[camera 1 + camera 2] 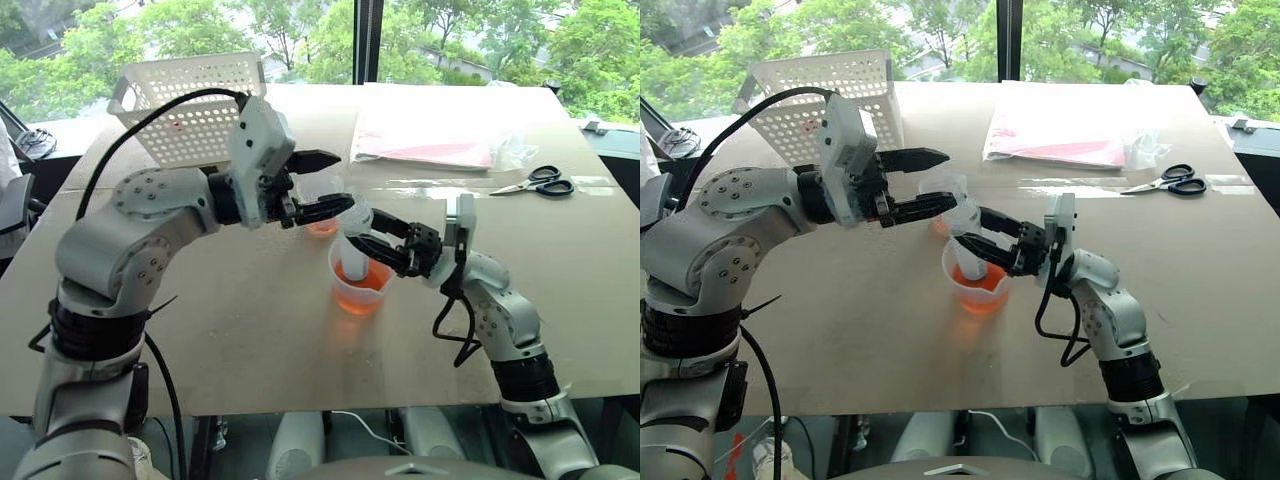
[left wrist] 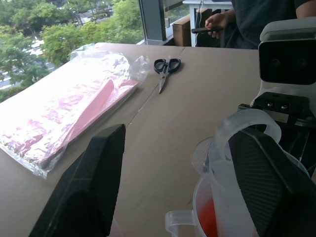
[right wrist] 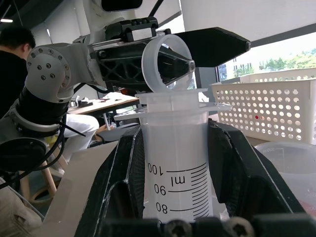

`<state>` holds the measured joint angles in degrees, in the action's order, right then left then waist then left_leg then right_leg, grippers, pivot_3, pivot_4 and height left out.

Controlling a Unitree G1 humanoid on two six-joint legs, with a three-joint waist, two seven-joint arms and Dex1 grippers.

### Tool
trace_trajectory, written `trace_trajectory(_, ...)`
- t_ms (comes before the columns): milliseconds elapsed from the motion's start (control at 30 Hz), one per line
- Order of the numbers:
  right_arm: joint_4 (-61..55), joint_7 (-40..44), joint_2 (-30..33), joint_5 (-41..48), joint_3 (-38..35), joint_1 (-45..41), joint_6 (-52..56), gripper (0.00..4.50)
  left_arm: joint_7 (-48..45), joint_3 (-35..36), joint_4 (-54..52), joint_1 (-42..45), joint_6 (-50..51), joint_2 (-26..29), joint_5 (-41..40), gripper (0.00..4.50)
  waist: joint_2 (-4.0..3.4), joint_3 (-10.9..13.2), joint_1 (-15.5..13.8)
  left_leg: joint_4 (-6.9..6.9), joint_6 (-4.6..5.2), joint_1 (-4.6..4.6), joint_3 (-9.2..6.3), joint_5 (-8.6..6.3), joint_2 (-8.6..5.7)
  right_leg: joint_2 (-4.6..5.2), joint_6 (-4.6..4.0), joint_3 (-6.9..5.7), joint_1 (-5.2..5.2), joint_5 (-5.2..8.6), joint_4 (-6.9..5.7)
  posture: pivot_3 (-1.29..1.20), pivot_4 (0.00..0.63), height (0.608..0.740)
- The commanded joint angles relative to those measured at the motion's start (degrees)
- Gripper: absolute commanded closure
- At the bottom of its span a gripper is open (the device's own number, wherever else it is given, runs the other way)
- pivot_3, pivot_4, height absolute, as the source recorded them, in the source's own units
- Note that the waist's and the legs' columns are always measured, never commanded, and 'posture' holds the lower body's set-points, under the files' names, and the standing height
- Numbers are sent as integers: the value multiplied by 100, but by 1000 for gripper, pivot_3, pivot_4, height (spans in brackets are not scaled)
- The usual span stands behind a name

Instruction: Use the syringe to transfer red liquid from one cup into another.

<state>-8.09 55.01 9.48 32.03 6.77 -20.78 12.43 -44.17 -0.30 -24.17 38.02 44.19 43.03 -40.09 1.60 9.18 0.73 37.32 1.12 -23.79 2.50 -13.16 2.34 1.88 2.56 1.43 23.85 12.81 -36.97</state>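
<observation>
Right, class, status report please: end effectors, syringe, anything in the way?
Right end effector shut on the syringe, upright, tip in the larger cup of red liquid. Left end effector open at the plunger ring. Nothing blocking; smaller cup just behind.

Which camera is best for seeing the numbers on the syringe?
The right wrist view: the syringe stands close up there, its printed marks readable. The eye views show it small, standing in the larger cup; the left wrist view shows its ring top.

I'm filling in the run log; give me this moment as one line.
right gripper: shut on syringe | syringe: upright in larger cup | left gripper: open at plunger ring | smaller cup: behind
</observation>
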Motion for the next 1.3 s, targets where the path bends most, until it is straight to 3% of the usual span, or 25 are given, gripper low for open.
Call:
trace_trajectory(33,-298,72,26,130,34,-65,-7,3084,15,101,-169,97,-139,-133,-13,3118,0,0,0,0,0,0,0,0,0,0,0,0,0,0,0,0,150,740)
trace_trajectory(133,-285,69,38,146,46,-78,2,3085,-15,157,-194,108,-131,-226,-54,4500,0,0,5,0,0,0,0,0,0,0,0,1,0,0,0,0,150,740)
trace_trajectory(1300,-231,208,374,86,302,169,135,3088,178,493,9,587,-18,-393,-228,4500,0,0,1,2,0,1,-3,0,0,0,0,-1,-2,0,-1,0,150,740)
